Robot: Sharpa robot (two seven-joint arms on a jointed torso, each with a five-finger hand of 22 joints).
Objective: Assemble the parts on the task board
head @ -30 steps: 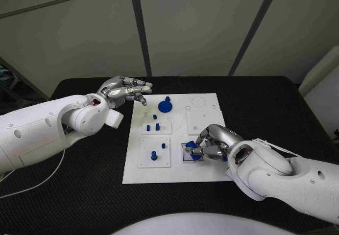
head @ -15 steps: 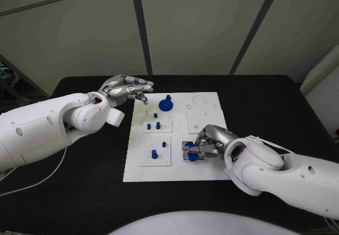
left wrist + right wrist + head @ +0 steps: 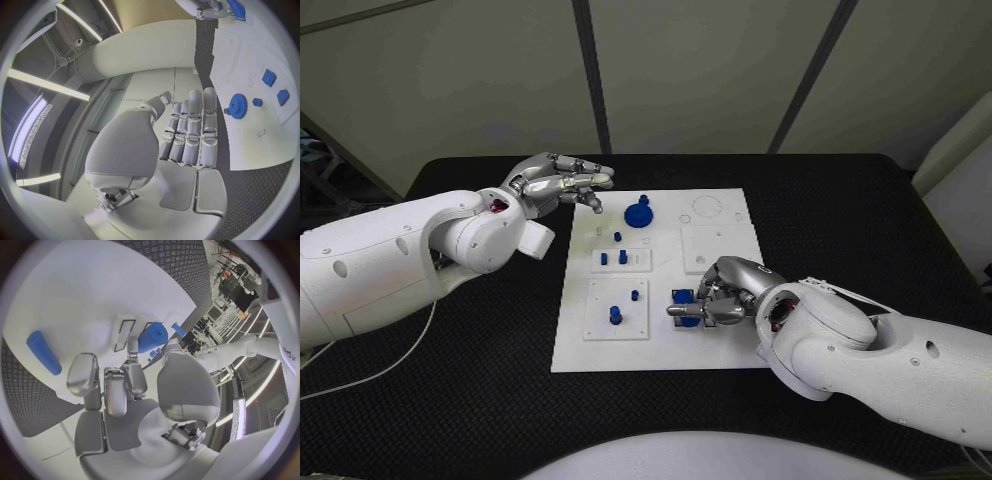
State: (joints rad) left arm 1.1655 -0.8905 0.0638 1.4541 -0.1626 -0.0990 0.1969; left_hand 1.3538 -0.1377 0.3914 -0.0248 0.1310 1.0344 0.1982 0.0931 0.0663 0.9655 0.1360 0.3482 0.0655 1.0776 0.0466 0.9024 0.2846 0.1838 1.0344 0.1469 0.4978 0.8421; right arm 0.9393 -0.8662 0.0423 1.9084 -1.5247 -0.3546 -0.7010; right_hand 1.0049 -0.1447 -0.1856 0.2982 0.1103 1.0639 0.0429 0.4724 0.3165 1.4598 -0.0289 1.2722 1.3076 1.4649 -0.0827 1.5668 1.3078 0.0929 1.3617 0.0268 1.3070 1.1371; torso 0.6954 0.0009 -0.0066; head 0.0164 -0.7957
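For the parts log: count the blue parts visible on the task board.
9: a gear and a small part beside it at the far edge, five small pegs down the left side, two pieces at the right hand; more may hide under it.

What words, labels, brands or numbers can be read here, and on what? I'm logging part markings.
None can be read.
White task board: faint raised outlines, no lettering.
Small blue parts: unmarked.
Blue gear: unmarked.
White arms and silver hands: no legible marking.
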